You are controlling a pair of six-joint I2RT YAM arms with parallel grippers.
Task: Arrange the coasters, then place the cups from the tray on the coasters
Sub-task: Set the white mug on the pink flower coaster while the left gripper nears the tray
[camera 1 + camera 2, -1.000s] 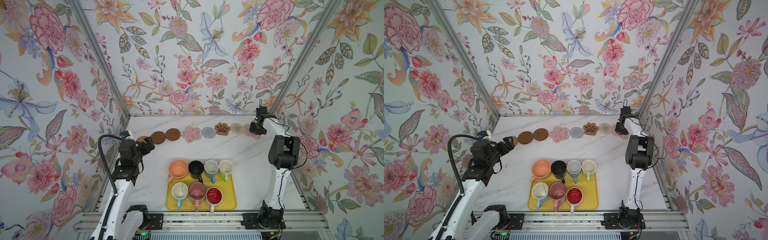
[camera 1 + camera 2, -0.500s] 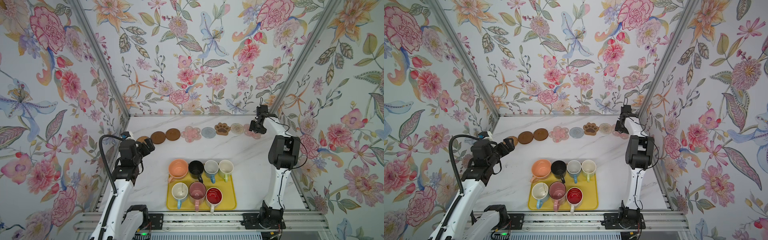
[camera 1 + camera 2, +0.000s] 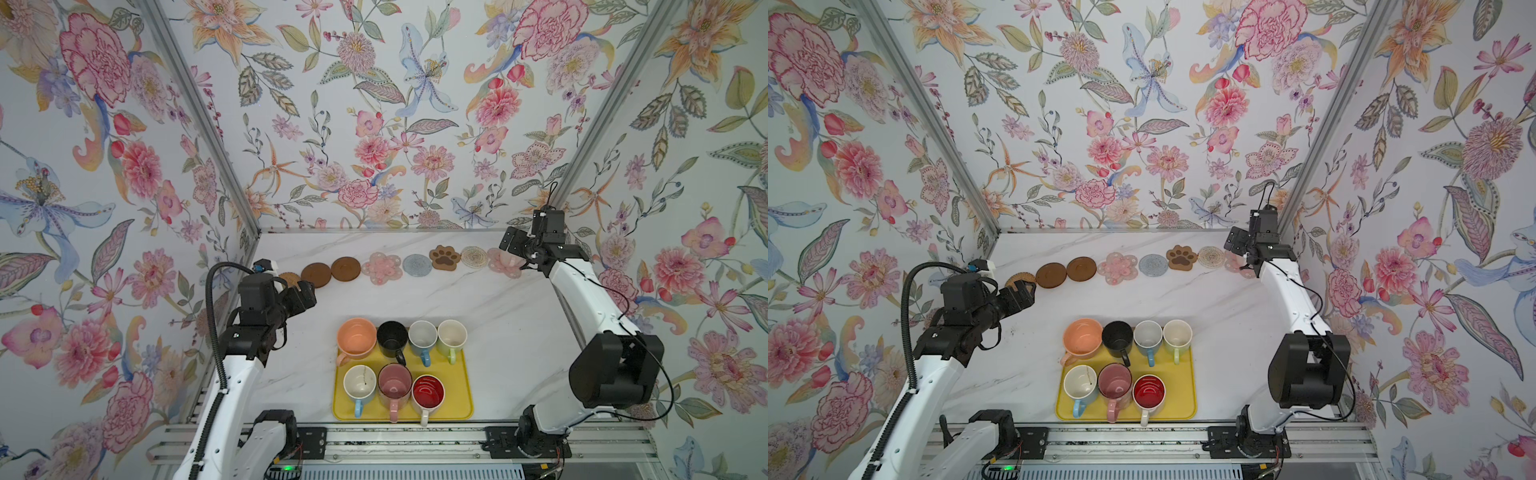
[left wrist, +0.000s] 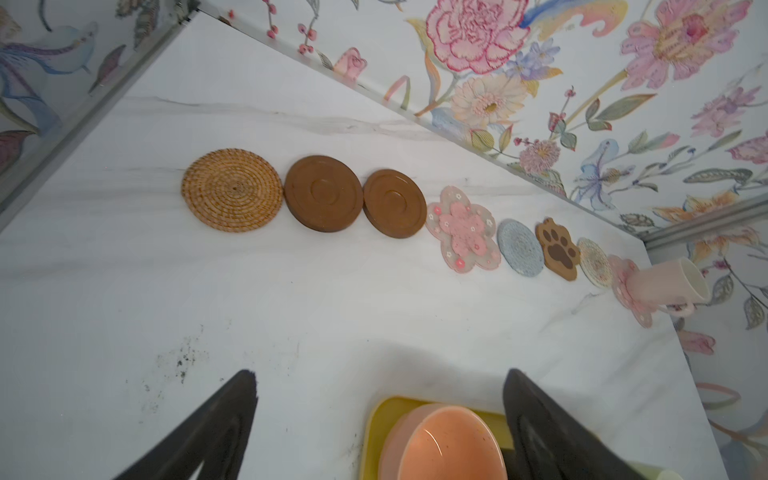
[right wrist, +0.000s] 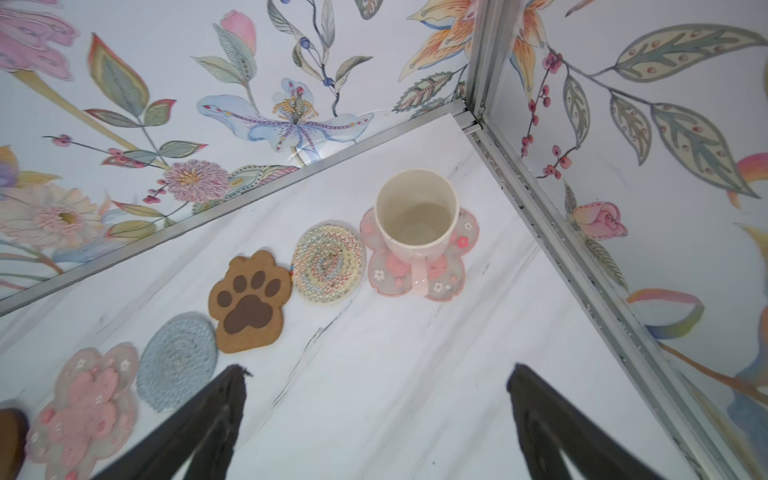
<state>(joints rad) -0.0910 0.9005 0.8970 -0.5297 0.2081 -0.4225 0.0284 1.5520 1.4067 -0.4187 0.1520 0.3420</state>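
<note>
Marble-look tabletop (image 3: 511, 316), floral walls. Both top views: flat yellow tray (image 3: 459, 401) w/ 7 glossy cups (image 3: 391, 337); beyond it 8 coasters (image 3: 381, 268) in a row, incl. 2 brown discs, 2 pink flowers. Left wrist: left gripper (image 4: 380, 374) jaws wide, empty, nr tray edge. Right wrist: right gripper (image 5: 377, 368) wide, empty; 8th cup (image 5: 415, 216) on flower coaster (image 5: 453, 282).

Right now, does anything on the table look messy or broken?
Mostly tidy. Dark specks dirty the white marble tabletop left of the yellow rectangular tray, and the white blue-handled cup on that tray has a thin dark streak inside; stain or crack, I cannot tell. Nothing is spilled or tipped.
</note>
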